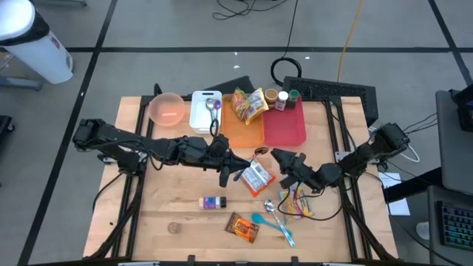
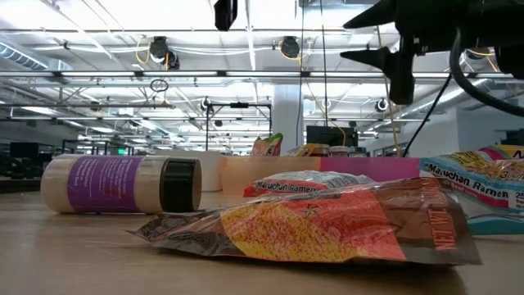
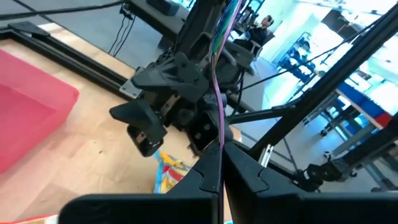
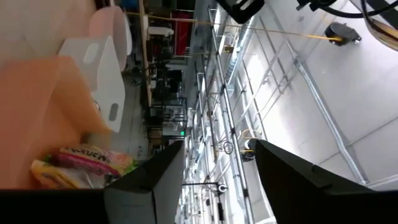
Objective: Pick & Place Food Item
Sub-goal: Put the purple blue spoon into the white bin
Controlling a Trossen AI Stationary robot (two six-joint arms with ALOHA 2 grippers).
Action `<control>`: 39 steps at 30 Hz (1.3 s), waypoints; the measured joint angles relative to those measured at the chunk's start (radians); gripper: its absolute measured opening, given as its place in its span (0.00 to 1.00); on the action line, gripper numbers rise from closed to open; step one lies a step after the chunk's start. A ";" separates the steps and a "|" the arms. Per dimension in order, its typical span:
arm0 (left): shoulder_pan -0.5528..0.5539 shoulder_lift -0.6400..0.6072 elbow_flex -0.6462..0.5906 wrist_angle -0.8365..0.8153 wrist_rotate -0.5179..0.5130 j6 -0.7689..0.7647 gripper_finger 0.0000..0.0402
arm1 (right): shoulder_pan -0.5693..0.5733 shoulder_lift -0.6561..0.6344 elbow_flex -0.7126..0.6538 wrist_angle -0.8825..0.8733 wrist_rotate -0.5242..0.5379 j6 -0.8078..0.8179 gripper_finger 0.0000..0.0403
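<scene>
The right gripper (image 1: 281, 156) hovers with fingers apart, empty, beside the ramen packet (image 1: 256, 177) on the table; the clenched left gripper (image 1: 225, 176) seems close enough to collide.

Grey floor (image 1: 170, 29) crossed by dark tape lines (image 1: 103, 37), with black cables (image 1: 244, 9) and 1 orange cable (image 1: 347, 37) trailing behind the wooden table (image 1: 170, 203). A white cylindrical bin (image 1: 37, 41) stands at the far left corner. Overhead, white trusses (image 2: 123, 78) carry round cord reels beneath a brightly lit ceiling. A keyboard (image 1: 458, 222) rests on a desk at the right edge.
</scene>
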 joint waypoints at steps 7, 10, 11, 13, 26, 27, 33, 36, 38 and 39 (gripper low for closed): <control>-0.002 0.001 0.000 0.001 0.000 -0.031 0.02 | -0.003 -0.002 0.000 -0.002 -0.064 -0.063 0.46; -0.002 0.001 0.000 -0.004 -0.001 -0.042 0.02 | -0.003 -0.001 0.008 -0.001 -0.090 -0.131 0.46; -0.002 0.001 0.000 -0.006 -0.001 -0.047 0.01 | -0.004 -0.001 0.017 0.000 -0.102 -0.143 0.46; -0.002 0.001 0.000 -0.017 -0.001 -0.053 0.01 | -0.005 -0.001 0.041 0.000 -0.104 -0.171 0.46; 0.010 0.001 0.000 -0.063 -0.027 -0.054 0.02 | -0.002 -0.001 0.151 0.001 -0.150 -0.331 0.46; 0.013 0.001 0.000 -0.067 -0.027 -0.055 0.02 | 0.000 -0.001 0.154 0.001 -0.158 -0.335 0.46; 0.019 0.001 0.000 -0.081 -0.027 -0.072 0.03 | 0.005 -0.001 0.181 0.001 -0.224 -0.366 0.46; 0.019 0.001 0.000 -0.081 -0.025 -0.074 0.02 | -0.004 -0.001 0.201 0.001 -0.255 -0.380 0.46; 0.019 0.001 0.000 -0.081 -0.025 -0.082 0.01 | -0.015 -0.001 0.211 -0.002 -0.264 -0.392 0.46; 0.019 0.001 0.000 -0.081 -0.024 -0.085 0.02 | -0.025 -0.001 0.217 -0.007 -0.264 -0.388 0.46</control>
